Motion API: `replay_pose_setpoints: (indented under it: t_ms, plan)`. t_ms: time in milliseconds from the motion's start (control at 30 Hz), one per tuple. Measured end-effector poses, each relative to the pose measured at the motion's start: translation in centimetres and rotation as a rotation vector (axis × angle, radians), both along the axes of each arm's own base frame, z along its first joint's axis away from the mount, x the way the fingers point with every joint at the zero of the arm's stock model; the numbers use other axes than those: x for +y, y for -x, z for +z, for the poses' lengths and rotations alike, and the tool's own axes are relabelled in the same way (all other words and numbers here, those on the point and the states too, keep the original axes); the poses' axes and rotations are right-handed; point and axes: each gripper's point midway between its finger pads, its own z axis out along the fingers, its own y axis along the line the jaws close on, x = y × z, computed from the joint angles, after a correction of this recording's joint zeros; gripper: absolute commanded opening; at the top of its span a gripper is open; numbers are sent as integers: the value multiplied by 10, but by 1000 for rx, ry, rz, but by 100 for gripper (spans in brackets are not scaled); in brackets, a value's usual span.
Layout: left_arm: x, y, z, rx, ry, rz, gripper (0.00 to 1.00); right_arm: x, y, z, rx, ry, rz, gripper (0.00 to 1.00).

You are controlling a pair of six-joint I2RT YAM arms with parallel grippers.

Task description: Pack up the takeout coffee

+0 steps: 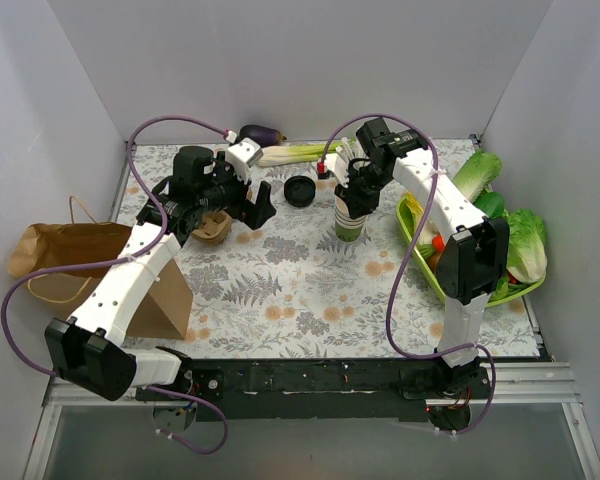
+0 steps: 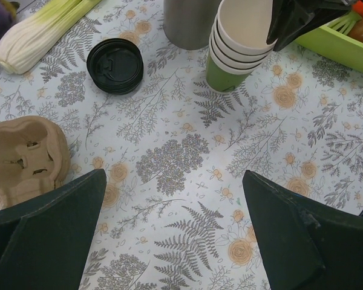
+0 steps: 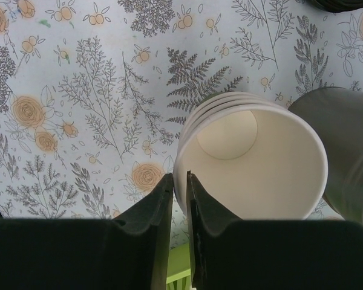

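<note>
A bright, even, diffuse light is given from above, and the white walls (image 1: 60,100) are washed pale without glare. In the overhead view only faint, soft-edged shadows are cast onto the surface (image 1: 280,290) beneath the left arm (image 1: 145,265) and the right arm (image 1: 435,195), and straight edges are bent slightly towards the corners. In the left wrist view the printed pattern is rendered sharply, while the left tool (image 2: 174,175) is shown almost black, underexposed and a little soft. In the right wrist view the right tool (image 3: 180,178) is reduced to a dark mass with little detail. The inside of the stack of cups (image 3: 254,157) is brightly lit, and the grey cylinder (image 3: 339,139) at the right edge is blurred.
</note>
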Motion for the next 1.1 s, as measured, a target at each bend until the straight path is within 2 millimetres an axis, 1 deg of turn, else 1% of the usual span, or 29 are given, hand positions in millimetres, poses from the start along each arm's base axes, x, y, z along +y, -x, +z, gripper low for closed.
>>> replay_pose_setpoints:
  t_ms: [67, 100, 133, 167, 333, 467, 567, 633, 733, 833, 933, 1000, 1100]
  plan:
    - [0, 0, -1, 2, 0, 0, 98, 0, 0, 0, 1, 0, 0, 13]
    - [0, 0, -1, 2, -1, 0, 98, 0, 0, 0, 2, 2, 0, 8]
    - [0, 0, -2, 5, -1, 0, 98, 0, 1, 0, 2, 2, -1, 6]
    - [0, 1, -3, 7, -2, 1, 98, -1, 0, 0, 0, 3, -1, 1]
    - [-2, 1, -4, 27, 20, 10, 98, 0, -3, 6, -14, 3, -8, 1]
    - [-10, 2, -9, 80, 91, 28, 98, -1, -6, 7, -37, 10, -22, 1]
    - [-22, 2, -23, 188, 172, 39, 98, -4, -5, 10, -68, 20, -28, 1]
    - [-33, -1, -34, 271, 231, 47, 98, -5, -4, 16, -98, 16, -30, 1]
    - [-50, -8, -54, 389, 316, 48, 98, -5, -1, 29, -150, 1, -32, 1]
    - [-66, -18, -77, 503, 386, 49, 98, -3, 0, 49, -219, -32, -43, 1]
    - [-77, -27, -91, 561, 432, 44, 98, -1, 0, 63, -277, -51, -49, 1]
    - [-82, -32, -94, 575, 456, 40, 98, -1, 1, 64, -302, -53, -52, 1]
    - [-88, -36, -91, 586, 497, 22, 98, -4, 9, 48, -282, -39, -63, 1]
